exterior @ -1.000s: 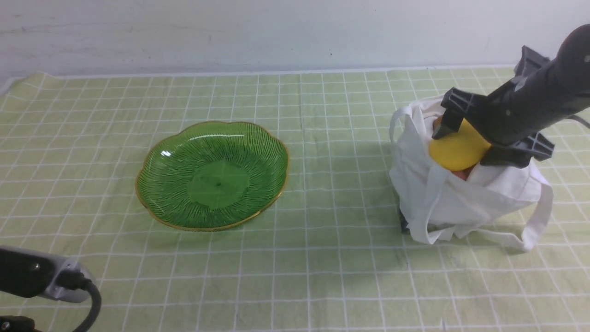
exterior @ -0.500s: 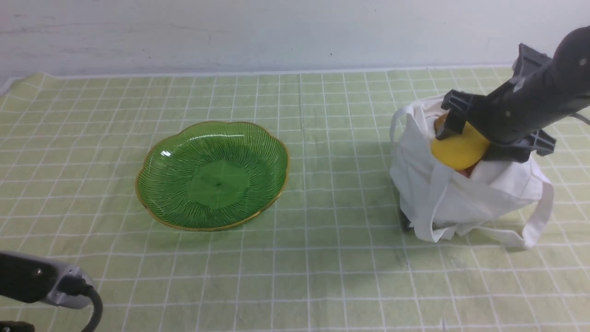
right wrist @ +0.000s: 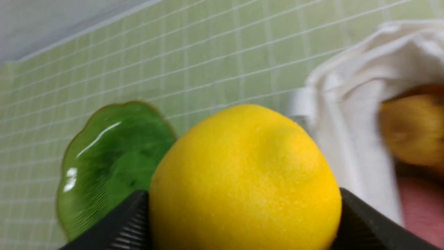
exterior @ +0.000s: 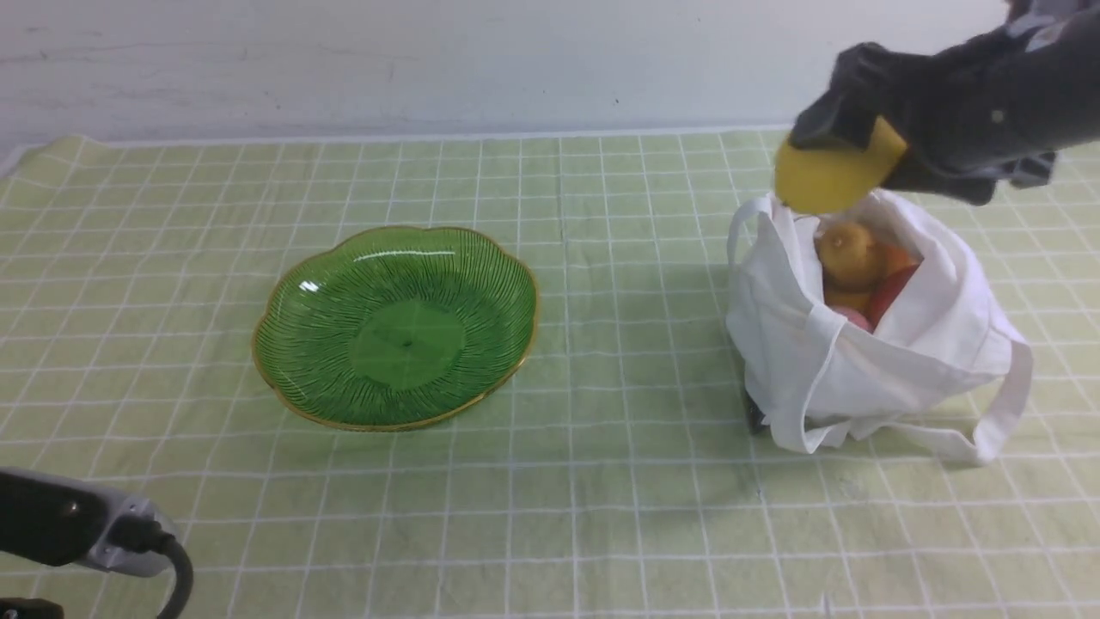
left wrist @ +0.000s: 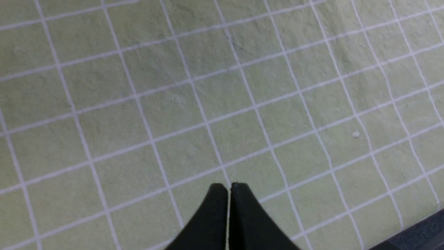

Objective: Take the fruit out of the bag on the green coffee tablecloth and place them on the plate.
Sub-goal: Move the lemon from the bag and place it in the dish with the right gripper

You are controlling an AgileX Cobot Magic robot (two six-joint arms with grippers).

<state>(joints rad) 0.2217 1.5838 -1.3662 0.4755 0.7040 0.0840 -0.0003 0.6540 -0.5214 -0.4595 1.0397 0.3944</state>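
While the right gripper [exterior: 859,159] hung above the mouth of the bag [exterior: 859,370], its jaws stood wide and pinched the lemon [exterior: 821,180] from two sides. The fruit was in the air, clear of the cloth, just over the bag's rim. From the front, the dark fingers covered a good part of it. The right wrist view showed it large and close, with only the ribbed fingertips [right wrist: 128,225] visible at its flanks. The arm behind them ran off the edge of the picture.

Down in the open bag I could make out a brownish-yellow fruit [exterior: 846,249] on top, an orange one [exterior: 900,258] half hidden behind it, a red one [exterior: 889,292] and a sliver of a pink one [exterior: 851,316]. What lay beneath them I couldn't tell. The bag slumped at the right of the green coffee tablecloth [exterior: 601,481], one strap [exterior: 1001,421] trailing on the cloth.

The plate [exterior: 395,327] sat well apart to the bag's left.

The left gripper [left wrist: 229,189] had its jaws pressed together well above the cloth, seen only from its own wrist. From the front, just a grey-and-black piece of the left arm [exterior: 60,520] and a cable [exterior: 176,567] showed in the near corner.
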